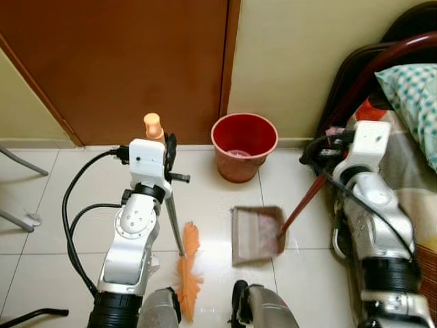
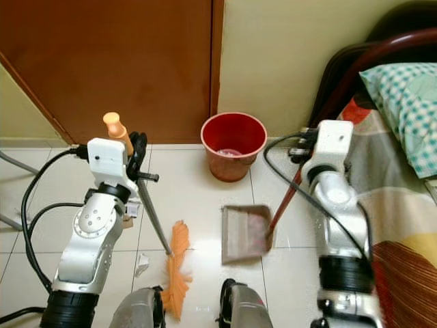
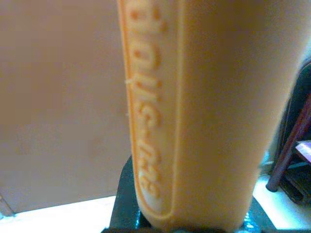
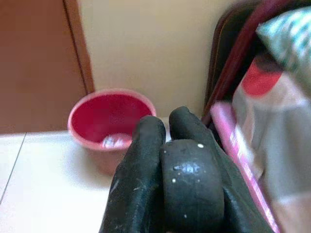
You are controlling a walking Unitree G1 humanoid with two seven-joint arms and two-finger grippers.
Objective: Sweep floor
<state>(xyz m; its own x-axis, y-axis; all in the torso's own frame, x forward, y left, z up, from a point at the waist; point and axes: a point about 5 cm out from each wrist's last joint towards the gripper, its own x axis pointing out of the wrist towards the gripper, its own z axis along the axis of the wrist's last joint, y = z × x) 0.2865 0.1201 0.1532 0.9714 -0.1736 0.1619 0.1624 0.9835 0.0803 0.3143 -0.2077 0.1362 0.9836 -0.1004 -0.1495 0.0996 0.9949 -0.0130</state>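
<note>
Tiled floor (image 1: 205, 205), left tool (image 1: 166, 152) grasping broom (image 1: 188, 270), right tool (image 1: 321, 147) grasping dustpan (image 1: 256, 234) beside bristles.

The floor (image 1: 54, 205) was pale glossy tile with thin grout lines. On it a red bucket (image 1: 244, 146) stood against the wall beside the door, a dustpan (image 1: 256, 234) rested just in front of it, the broom's orange bristles (image 1: 189, 270) touched down nearby, and a paper scrap (image 2: 142, 263) lay beside them
</note>
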